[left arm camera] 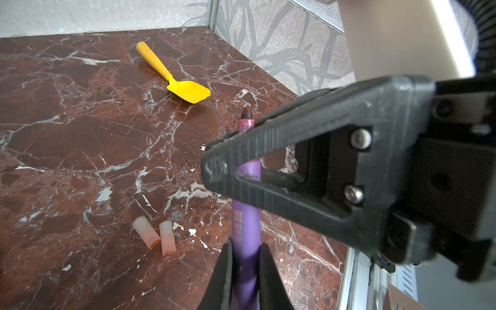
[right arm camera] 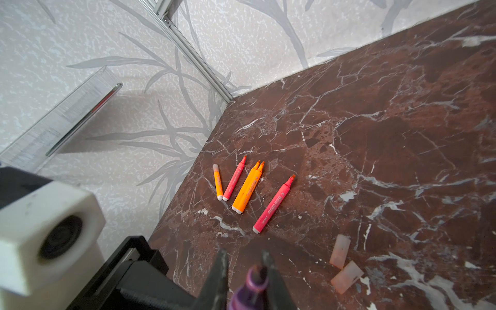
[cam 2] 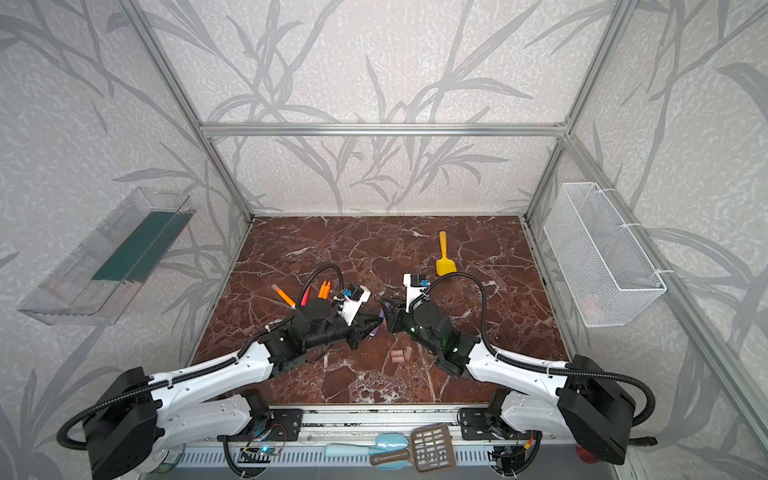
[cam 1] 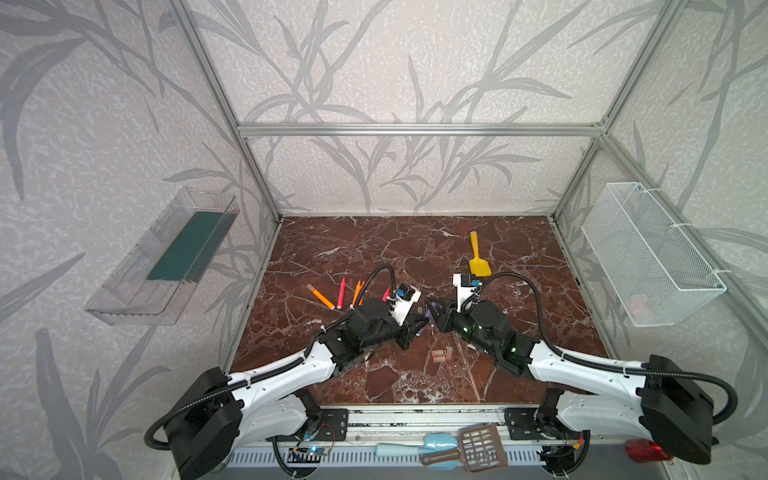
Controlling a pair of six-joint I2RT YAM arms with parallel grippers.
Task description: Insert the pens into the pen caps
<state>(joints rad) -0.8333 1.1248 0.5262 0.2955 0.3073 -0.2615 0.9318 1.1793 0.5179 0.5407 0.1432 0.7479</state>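
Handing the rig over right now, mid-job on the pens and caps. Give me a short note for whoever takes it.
Left gripper: shut on the barrel of the purple pen.
Right gripper: shut on the same pen near its tip; no cap seen on it.
On the table, left side: one orange pen that looks capped, two orange pens and two red pens bare-tipped.
Loose caps: at least two, near the front middle.
Done: apparently one pen. Left: the purple one and four more.
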